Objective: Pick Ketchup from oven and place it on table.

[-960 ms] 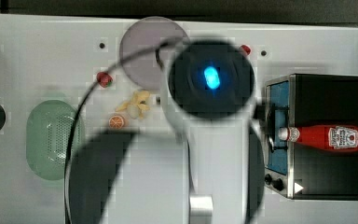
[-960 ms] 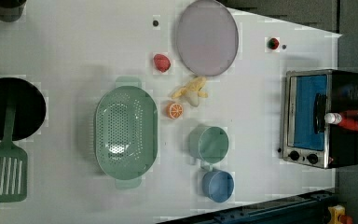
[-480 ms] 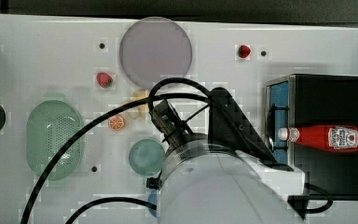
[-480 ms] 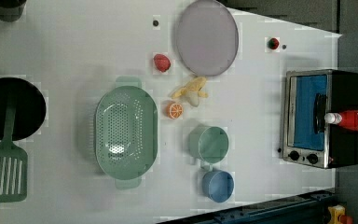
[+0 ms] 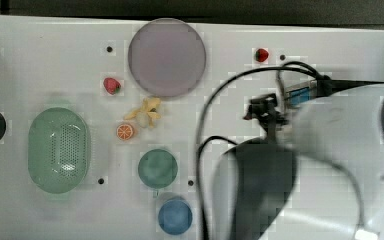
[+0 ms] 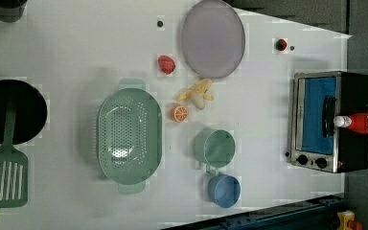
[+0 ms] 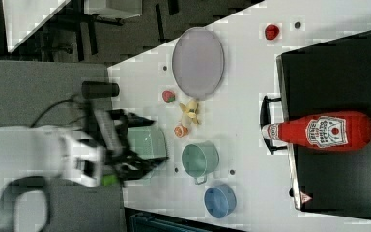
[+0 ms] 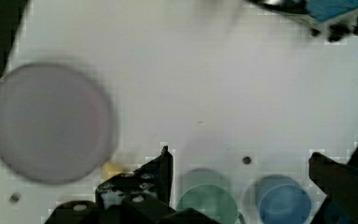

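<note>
Ketchup (image 6: 362,122): lies on its side on the oven's black top, white cap over the door handle, base toward the back; nothing grips it.
Oven (image 6: 333,122): stands at the table's edge on the left view's right, blue glass door shut, knobs toward the left view's bottom.
Table (image 6: 76,43): white top with small dark holes, carrying everything else.
Gripper (image 8: 240,165): fingers spread wide apart with nothing between them, hanging over bare table with the cups showing between the fingers; in the right view it is well apart from the oven.
Green cup (image 6: 214,147): near the oven's front, upright, just beside the blue cup (image 6: 224,190).
Purple plate (image 6: 213,37): at the far table edge, the left view's top.
Banana (image 6: 196,92), orange slice (image 6: 179,113): between plate and green cup.
Strawberries: one (image 6: 166,64) beside the plate, one (image 6: 281,44) near the corner by the oven.
Green colander (image 6: 130,136): mid-table.
Black pan (image 6: 12,111), green spatula (image 6: 4,176): at the left view's left edge.
</note>
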You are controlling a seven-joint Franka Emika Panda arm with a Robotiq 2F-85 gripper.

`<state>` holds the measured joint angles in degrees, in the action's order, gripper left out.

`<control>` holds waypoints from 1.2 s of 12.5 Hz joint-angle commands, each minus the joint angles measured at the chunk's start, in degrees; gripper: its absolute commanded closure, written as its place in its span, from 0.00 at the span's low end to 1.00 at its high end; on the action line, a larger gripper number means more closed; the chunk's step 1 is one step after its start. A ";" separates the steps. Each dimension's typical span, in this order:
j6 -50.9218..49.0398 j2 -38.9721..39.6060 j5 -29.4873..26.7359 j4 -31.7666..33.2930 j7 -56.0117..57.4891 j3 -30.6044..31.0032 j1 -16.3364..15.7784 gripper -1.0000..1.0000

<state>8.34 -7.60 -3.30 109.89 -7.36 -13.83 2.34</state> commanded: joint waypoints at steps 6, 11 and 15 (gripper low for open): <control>21.82 11.41 1.26 -0.08 -1.57 -19.00 3.08 0.00; 22.61 17.35 1.14 -2.49 -1.26 -22.46 4.29 0.00; 26.67 22.05 -1.78 -3.78 3.63 -22.61 5.54 0.00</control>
<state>34.30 14.35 -4.50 107.71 -5.82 -36.59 8.41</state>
